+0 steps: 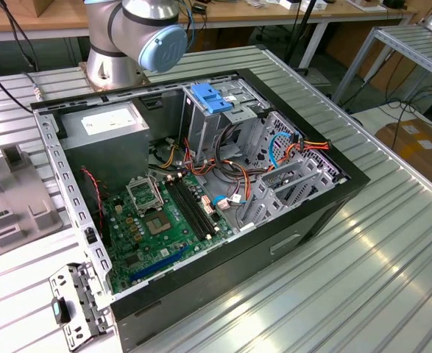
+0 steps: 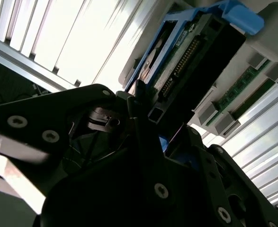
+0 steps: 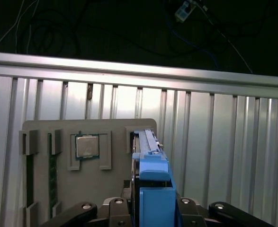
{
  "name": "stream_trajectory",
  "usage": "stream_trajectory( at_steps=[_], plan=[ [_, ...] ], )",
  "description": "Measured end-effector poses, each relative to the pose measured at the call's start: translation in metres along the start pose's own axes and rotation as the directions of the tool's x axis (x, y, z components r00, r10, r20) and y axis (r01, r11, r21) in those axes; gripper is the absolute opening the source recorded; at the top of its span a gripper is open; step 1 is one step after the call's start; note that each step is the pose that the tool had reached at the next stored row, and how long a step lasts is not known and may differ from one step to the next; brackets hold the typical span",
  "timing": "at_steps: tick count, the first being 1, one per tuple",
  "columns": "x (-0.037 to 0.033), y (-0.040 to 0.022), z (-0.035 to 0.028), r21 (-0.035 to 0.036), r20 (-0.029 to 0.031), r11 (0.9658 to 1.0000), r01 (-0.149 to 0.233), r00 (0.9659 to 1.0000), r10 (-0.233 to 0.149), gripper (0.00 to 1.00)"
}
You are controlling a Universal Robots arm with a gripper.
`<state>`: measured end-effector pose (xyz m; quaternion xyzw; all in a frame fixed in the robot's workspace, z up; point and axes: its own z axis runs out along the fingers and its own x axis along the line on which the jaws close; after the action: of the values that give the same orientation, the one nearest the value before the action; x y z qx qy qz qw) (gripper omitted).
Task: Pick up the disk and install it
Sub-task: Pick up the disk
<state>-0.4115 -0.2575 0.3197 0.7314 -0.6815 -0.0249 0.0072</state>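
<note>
The disk [image 3: 150, 161] stands on edge in its blue carrier, over the slot of a grey holder tray [image 3: 115, 132]. In the second wrist view the disk [image 2: 186, 56] shows its connector edge and blue frame. My gripper [image 3: 150, 205] reaches around it from both sides, with its black fingers [image 2: 138, 97] pressed against the disk's faces, shut on the disk. I cannot tell whether the disk still rests in the slot or hangs just above it.
The tray also holds a processor chip [image 3: 86, 145] and a green memory stick [image 3: 52, 175]. In the exterior view an open computer case [image 1: 201, 184] lies on the ribbed metal table, with a drive cage under a blue bracket [image 1: 212, 97], a power-supply box [image 1: 105, 129] and a motherboard [image 1: 157, 220].
</note>
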Motion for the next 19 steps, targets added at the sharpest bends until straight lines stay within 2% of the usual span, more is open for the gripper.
stream_trajectory(
  at_steps=[9, 19],
  plan=[
    [-0.0008, 0.0001, -0.0022, 0.0001, 0.0017, 1.0000, 0.000, 1.0000, 0.000, 0.36],
    [-0.0009, 0.0003, -0.0090, 0.0011, 0.0132, 1.0000, 0.001, 0.9999, -0.001, 0.36]
  ],
)
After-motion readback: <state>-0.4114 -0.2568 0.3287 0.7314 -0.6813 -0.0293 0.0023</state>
